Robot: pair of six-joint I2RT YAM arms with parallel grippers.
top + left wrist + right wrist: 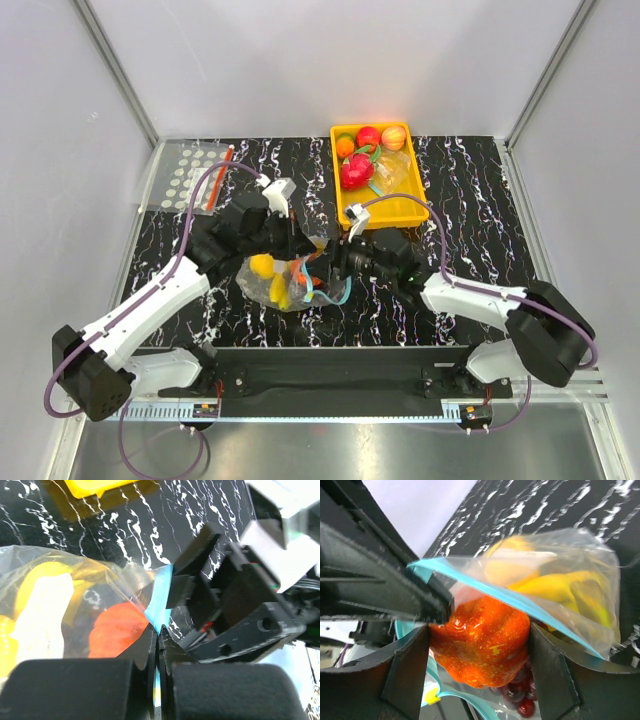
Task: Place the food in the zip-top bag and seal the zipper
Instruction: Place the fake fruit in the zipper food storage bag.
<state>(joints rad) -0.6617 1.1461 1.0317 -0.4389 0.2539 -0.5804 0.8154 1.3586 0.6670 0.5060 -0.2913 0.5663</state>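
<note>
The clear zip-top bag (262, 292) lies mid-table with its teal-blue zipper strip (520, 602) held open. My left gripper (160, 630) is shut on that strip at the mouth's upper edge; in the top view it (303, 248) is just behind the bag. My right gripper (479, 630) is shut on the round orange-red fruit (482, 642) in the bag's mouth, between the upper and lower strips. Yellow bananas (560, 590) and a lemon (262, 265) are inside the bag. Dark purple grapes (520, 700) lie under the orange-red fruit.
A yellow tray (408, 208) at the back right holds several other toy fruits. A white-dotted clear bag with a red strip (195, 175) lies at the back left. The two wrists crowd together over the bag. White walls enclose the table.
</note>
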